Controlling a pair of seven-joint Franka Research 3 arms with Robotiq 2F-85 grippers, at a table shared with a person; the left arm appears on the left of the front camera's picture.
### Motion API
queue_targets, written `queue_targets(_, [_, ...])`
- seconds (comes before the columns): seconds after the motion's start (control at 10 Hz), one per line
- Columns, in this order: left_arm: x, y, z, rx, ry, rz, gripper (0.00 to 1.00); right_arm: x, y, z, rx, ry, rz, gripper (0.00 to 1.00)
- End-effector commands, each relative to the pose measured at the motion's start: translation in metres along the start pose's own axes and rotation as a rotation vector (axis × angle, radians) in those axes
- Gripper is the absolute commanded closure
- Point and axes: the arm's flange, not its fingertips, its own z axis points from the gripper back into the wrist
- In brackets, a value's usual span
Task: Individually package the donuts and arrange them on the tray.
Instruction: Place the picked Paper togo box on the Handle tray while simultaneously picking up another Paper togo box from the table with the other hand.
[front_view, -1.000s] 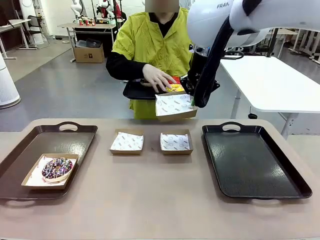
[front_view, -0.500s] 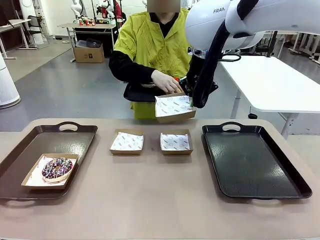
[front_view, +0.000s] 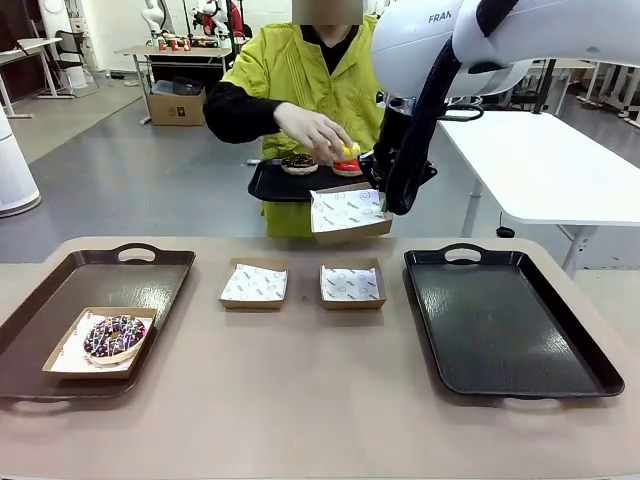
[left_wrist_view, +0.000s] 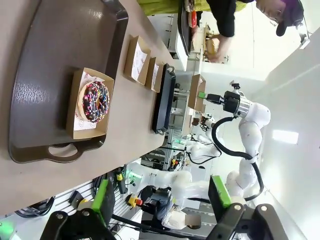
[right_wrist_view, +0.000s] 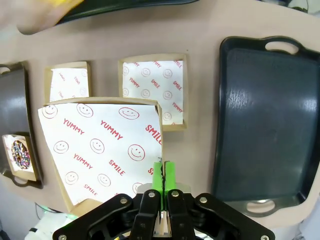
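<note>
Clamping the lined box (right_wrist_view: 100, 145), right claw (right_wrist_view: 163, 171); left claw (left_wrist_view: 161, 195) spread; hand (front_view: 318, 132) now raised with yellow donut (front_view: 350, 151).

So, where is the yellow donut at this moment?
In the front view the yellow donut is in the person's hand, right of centre, above the paper-lined box that the right pincer holds up.
</note>
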Motion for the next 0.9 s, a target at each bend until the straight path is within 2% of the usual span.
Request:
queue_targets(0.0, [-0.0026, -0.0026, 0.0011, -0.014, -0.007, -0.016, 0.02, -0.0025, -0.0020, -0.0011, 0.001, 0.003, -0.006, 1.00])
queue_targets(0.8, [-0.0026, -0.0026, 0.0011, -0.014, -0.007, -0.016, 0.02, -0.0025, -0.0020, -0.0011, 0.001, 0.003, -0.006, 1.00])
